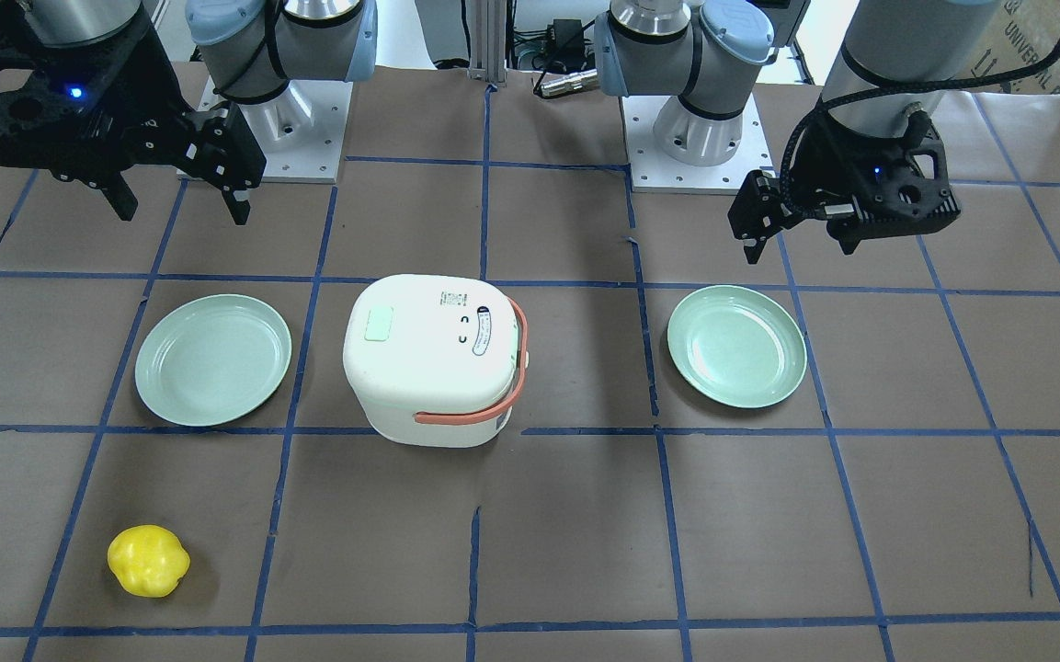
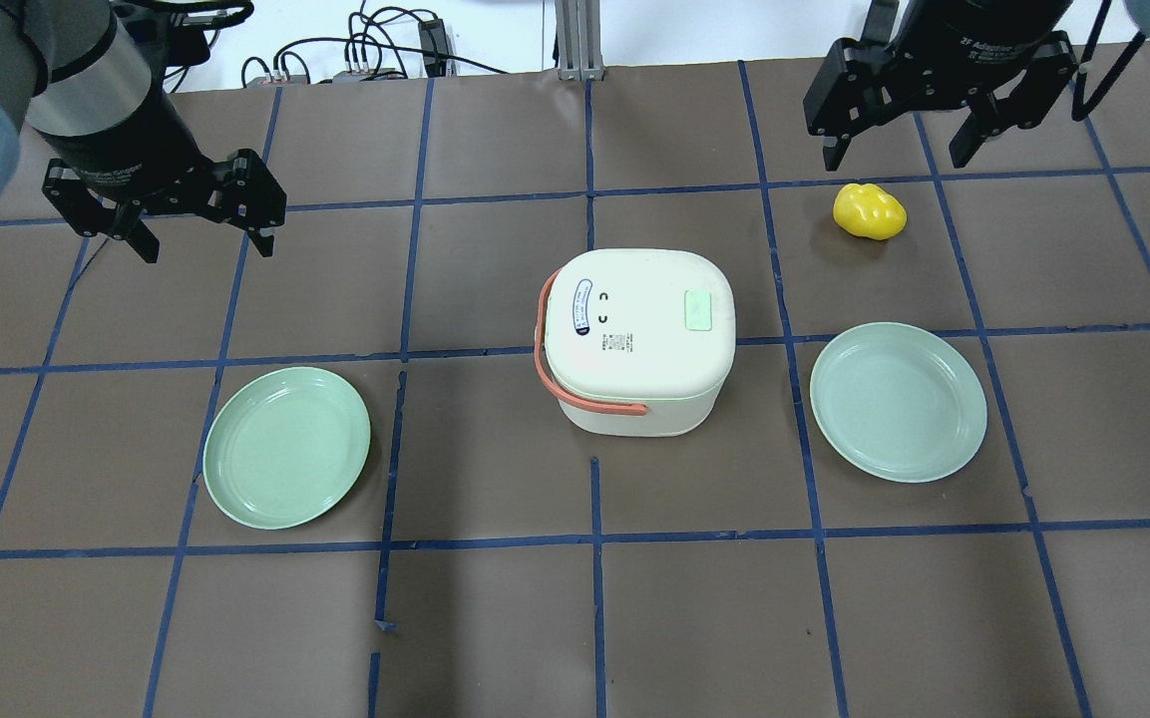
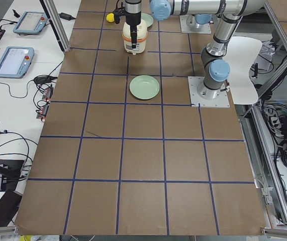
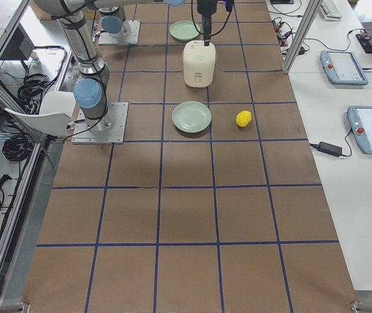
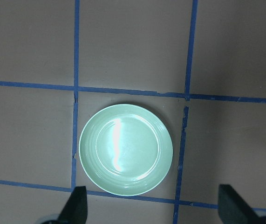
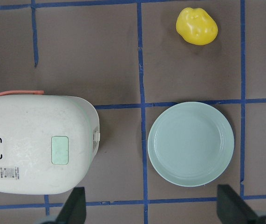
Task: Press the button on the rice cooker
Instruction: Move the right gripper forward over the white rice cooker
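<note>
Rice cooker [image 2: 639, 339], white with a coral handle [image 2: 547, 371], stands mid-table between two green plates. Its pale green button [image 2: 699, 311] sits on the lid, on the side nearer the right plate [image 2: 898, 402]. Left gripper [image 2: 207, 247] hovers beyond the left plate [image 2: 285, 447], fingers spread wide, holding nothing. Right gripper [image 2: 896, 160], equally wide and empty, hangs just beyond a yellow pepper [image 2: 870, 211].

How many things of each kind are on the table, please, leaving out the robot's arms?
Pale green round plates: 2
White rice cooker with an orange handle: 1
Yellow lumpy pepper-shaped item: 1
Total: 4
</note>
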Controlling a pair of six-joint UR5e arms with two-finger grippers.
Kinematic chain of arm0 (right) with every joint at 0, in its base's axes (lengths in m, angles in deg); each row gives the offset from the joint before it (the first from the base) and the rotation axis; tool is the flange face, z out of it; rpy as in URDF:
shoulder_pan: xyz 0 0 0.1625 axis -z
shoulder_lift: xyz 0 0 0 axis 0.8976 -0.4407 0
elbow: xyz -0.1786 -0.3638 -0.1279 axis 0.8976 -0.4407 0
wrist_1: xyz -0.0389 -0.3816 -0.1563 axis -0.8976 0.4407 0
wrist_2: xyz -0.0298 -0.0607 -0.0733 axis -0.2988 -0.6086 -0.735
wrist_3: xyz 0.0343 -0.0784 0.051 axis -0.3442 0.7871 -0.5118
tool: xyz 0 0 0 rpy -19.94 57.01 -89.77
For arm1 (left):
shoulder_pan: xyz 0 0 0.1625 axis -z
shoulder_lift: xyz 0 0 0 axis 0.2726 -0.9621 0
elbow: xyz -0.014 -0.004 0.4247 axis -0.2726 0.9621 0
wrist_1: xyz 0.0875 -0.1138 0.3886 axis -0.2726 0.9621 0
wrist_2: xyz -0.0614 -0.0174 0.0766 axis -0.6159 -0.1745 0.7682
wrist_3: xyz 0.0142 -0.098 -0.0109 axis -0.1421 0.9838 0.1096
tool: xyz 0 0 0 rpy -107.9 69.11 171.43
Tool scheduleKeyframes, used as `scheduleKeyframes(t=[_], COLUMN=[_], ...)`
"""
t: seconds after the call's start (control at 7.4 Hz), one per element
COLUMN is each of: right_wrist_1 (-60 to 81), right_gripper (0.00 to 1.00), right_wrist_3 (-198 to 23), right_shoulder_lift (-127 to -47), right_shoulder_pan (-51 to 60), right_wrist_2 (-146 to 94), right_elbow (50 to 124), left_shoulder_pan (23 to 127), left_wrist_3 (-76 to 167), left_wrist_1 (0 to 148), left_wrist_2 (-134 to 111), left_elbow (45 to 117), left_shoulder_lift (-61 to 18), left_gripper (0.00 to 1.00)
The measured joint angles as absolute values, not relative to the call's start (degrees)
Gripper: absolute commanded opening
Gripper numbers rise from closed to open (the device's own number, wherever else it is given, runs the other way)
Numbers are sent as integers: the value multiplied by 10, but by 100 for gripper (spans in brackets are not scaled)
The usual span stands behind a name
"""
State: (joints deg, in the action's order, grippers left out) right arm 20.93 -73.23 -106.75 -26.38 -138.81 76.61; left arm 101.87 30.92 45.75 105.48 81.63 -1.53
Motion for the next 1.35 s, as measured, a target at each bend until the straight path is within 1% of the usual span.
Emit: scheduleKeyframes(t=[0.27,0.41,0.54,0.68,0.81,0.95,1.35], right_wrist_1=[192,185,185,183,182,181,178], right_gripper=[99,79,34,18,10,6,5], right_wrist_3=[-731,-731,-735,-740,-743,-743,-765], right_shoulder_lift=[-1068,-1067,-1064,-1059,-1056,-1054,-1051], right_shoulder_pan=[-261,-261,-262,-264,-265,-268,-286], right_wrist_2=[-1385,-1384,-1382,-1372,-1352,-1333,-1323], right_elbow=[770,773,774,773,773,772,773], left_shoulder_pan=[1019,1019,1019,1019,1019,1019,1019], left_wrist_3=[309,309,309,309,309,309,309], left_wrist_1=[457,457,457,457,457,457,457], left_wrist_2=[1055,1055,1055,1055,1055,1055,1055], left_elbow=[816,816,816,816,816,816,816], left_shoulder_lift=[-15,-15,-15,-15,-15,-15,-15], left_gripper=[100,100,100,100,100,100,100])
